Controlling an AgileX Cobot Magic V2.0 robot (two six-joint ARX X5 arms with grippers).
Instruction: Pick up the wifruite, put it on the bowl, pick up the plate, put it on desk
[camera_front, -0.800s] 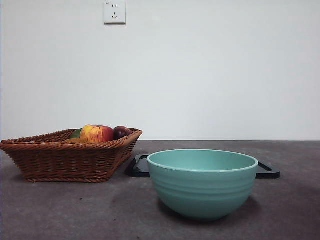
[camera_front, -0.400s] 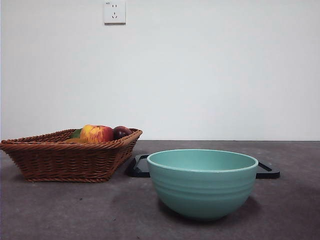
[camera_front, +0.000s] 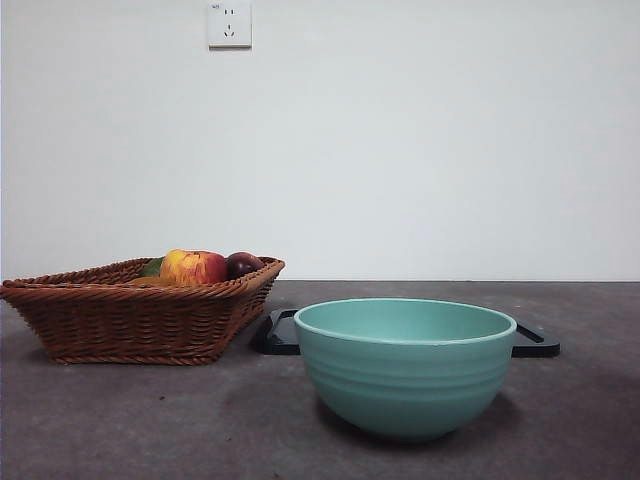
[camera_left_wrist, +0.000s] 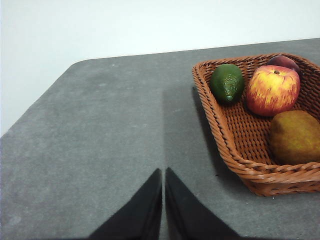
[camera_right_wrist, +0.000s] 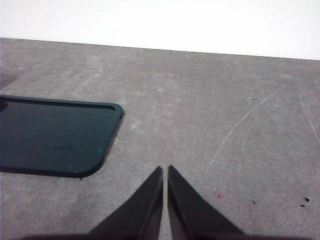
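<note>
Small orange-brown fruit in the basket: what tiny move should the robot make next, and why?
Probably the left tool should move toward the small oval orange-brown fruit in the brown woven wicker basket and open. It hangs shut over bare desk beside the basket, holding nothing, and the large round teal-green ceramic bowl is empty.

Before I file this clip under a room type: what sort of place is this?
Probably an indoor test bench staged like a kitchen: a bare white wall with a power socket, a plain grey desk, and only a wicker basket of fruit, a teal bowl and a dark tray.
</note>
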